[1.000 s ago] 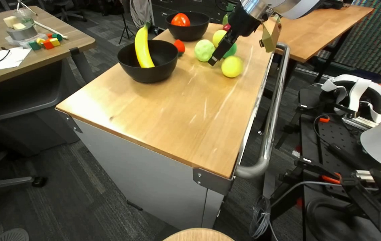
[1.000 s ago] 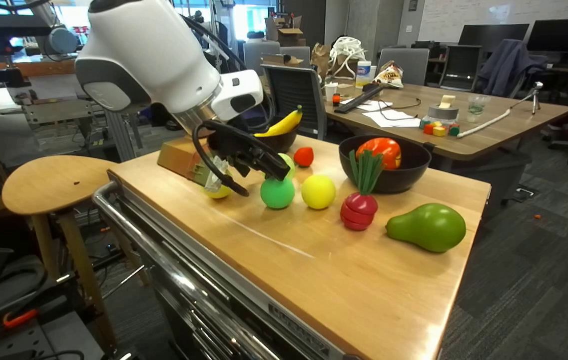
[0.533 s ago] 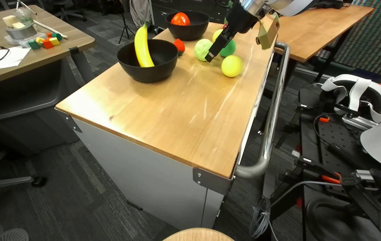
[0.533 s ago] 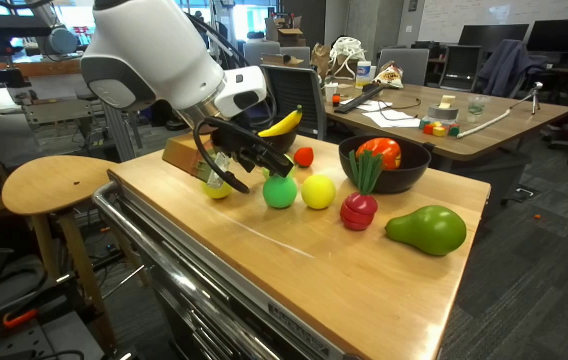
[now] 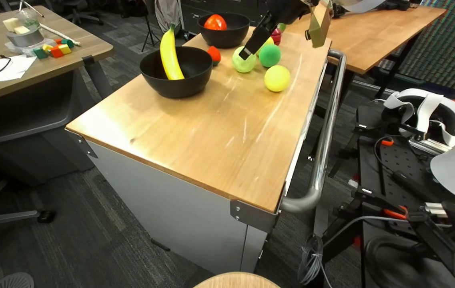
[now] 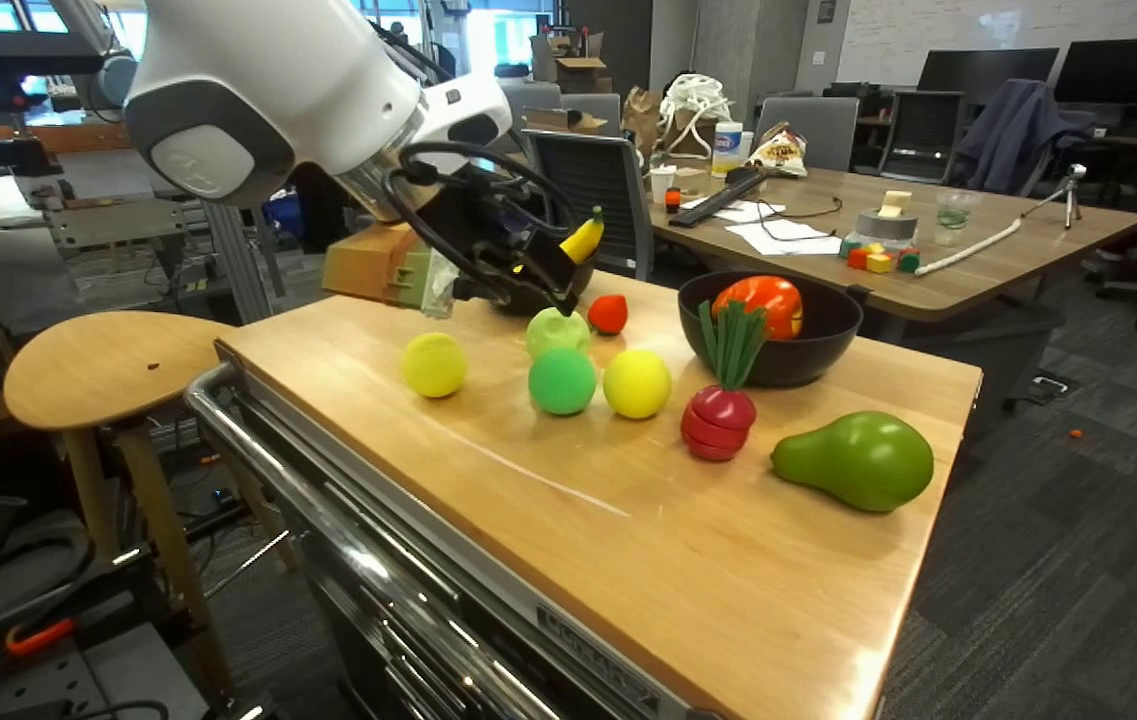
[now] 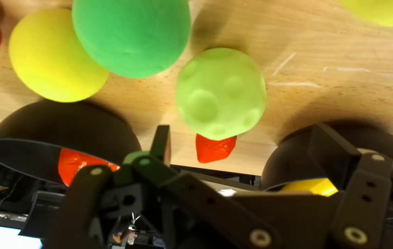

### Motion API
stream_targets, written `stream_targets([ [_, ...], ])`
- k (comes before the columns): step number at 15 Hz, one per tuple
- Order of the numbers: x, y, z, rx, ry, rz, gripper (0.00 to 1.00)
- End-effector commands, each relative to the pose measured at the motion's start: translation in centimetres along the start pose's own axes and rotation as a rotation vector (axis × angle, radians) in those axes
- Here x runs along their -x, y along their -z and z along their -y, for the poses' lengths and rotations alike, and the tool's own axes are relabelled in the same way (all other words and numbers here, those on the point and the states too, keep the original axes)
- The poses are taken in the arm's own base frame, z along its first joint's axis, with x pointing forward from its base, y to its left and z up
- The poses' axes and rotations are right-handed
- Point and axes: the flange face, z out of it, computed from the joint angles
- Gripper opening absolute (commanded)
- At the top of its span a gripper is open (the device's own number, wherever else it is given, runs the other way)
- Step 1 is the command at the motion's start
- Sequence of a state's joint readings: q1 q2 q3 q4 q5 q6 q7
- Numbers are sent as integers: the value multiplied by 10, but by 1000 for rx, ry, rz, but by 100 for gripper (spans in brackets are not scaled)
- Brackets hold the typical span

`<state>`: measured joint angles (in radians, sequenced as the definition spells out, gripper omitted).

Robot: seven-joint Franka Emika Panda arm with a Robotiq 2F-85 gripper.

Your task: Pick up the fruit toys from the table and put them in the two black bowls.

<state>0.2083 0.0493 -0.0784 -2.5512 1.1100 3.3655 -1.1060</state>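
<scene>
Jaws, wide apart & empty, should prob. centre on dimpled lime-green ball (image 7: 220,93) b4 lowering, clear of strawberry (image 7: 214,149) near it.

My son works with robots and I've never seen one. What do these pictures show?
The white machine is a robot arm with a gripper for grasping. The close-up comes from a camera on its wrist, the wide views from two cameras outside. On the table sit a pear, a leafy red toy, a small red fruit, two yellow balls, a green ball and a pale green ball. One black bowl holds a banana, the other bowl a red-orange fruit. The gripper stands open, holding nothing.
</scene>
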Motion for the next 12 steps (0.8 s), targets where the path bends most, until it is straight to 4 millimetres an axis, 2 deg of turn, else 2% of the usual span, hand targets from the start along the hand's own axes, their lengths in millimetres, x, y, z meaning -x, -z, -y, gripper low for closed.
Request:
stream_targets([
  [1,3,-8,-1,-5,-4,19,100],
  [5,6,-26,-4,11,-26,46,100],
  [12,-11,-31,5,28,-23,11,100],
])
